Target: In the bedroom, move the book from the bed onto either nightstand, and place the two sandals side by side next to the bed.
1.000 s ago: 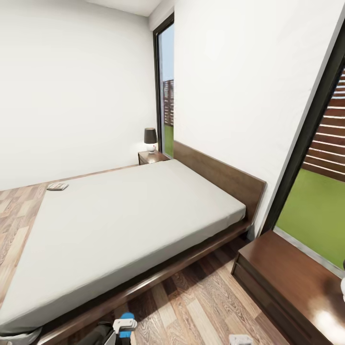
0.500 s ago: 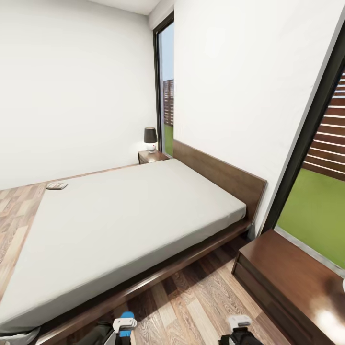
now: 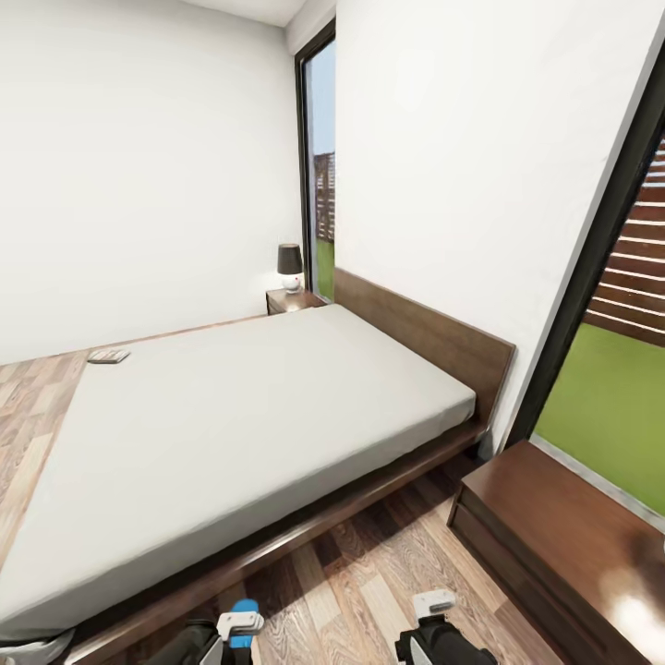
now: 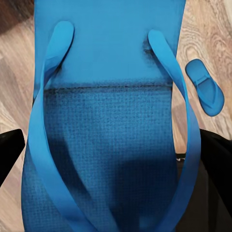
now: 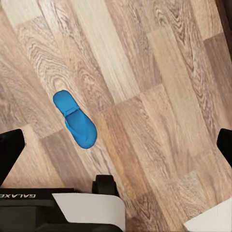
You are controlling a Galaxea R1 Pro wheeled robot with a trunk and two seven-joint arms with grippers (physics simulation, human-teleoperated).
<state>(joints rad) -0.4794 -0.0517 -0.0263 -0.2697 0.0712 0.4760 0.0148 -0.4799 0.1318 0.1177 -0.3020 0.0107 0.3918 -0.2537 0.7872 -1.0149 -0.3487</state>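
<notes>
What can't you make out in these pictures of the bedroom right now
- Book: head view, far corner of the bed, too small to read its cover.
- Left gripper: cut off by the head view's bottom edge; in the left wrist view the held sandal covers its grip.
- Right gripper: head view, cut off at the bottom edge.
- Near nightstand: cut off by the right edge.

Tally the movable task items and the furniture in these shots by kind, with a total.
Blue sandals: 2, one held in the left gripper, one on the floor
Book: 1
Bed: 1
Nightstands: 2
Lamp: 1
Total: 7
</notes>
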